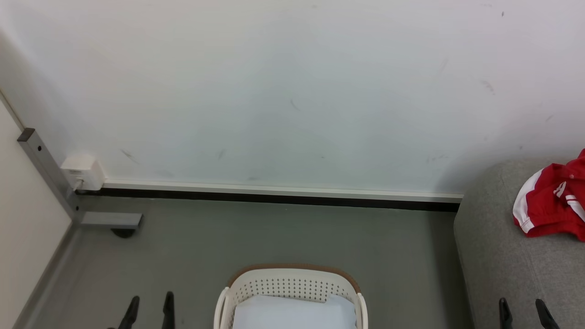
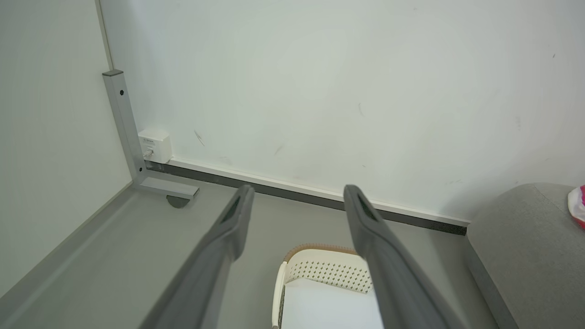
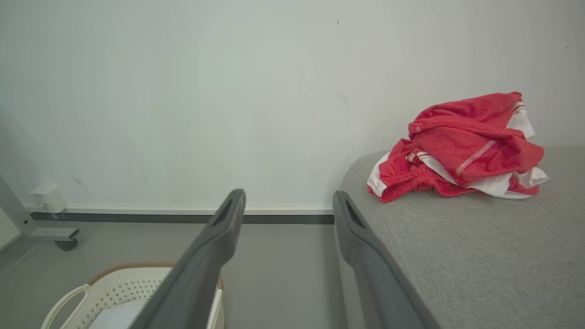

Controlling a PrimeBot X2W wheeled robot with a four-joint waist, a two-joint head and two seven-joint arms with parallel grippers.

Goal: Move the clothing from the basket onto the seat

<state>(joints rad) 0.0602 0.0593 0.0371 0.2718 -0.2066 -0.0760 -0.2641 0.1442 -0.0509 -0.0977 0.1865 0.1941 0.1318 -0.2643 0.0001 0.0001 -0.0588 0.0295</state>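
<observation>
On the seat (image 3: pixel 480 256), clothing (image 3: pixel 461 146) lies bunched lengthwise along the wall (image 3: pixel 183 91).

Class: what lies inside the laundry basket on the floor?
Inside the laundry basket lies a pale bluish-white flat sheet; no red shows on it. Anything beneath the sheet is covered, and the basket's near end is cut off by the frame.
</observation>
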